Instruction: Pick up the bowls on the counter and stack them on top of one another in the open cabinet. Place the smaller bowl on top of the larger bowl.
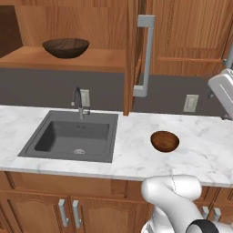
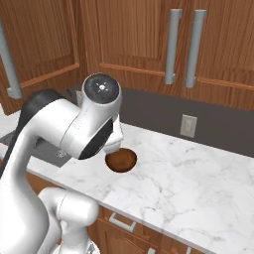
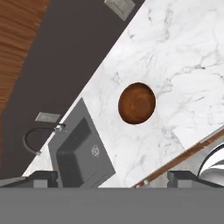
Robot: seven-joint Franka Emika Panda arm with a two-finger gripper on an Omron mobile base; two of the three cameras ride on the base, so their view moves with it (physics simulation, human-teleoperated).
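The gripper (image 3: 112,178) stands wide, holding nothing, above the veined marble counter (image 1: 200,150), where the smaller bowl (image 1: 164,141), glossy reddish wood, sits mid-worktop; the larger bowl (image 1: 66,47), dark and streaky, rests on the open cabinet (image 1: 98,60) shelf.

The larger bowl (image 1: 66,47) stands on the shelf inside the open cabinet (image 1: 68,60), which hangs on the wall above the sink (image 1: 70,135). The sink is set into the left part of the counter (image 1: 136,159), and the faucet (image 1: 78,102) rises at its back edge, before the wall. The smaller bowl (image 1: 164,141) lies on the counter to the right of the sink, well apart from it and about midway between the front edge and the wall. The open door of the cabinet, with its bar handle (image 1: 144,57), stands between the sink and the smaller bowl, above the counter. A wall outlet (image 1: 190,103) is behind the smaller bowl. Base cabinets (image 1: 68,209) are under the counter.
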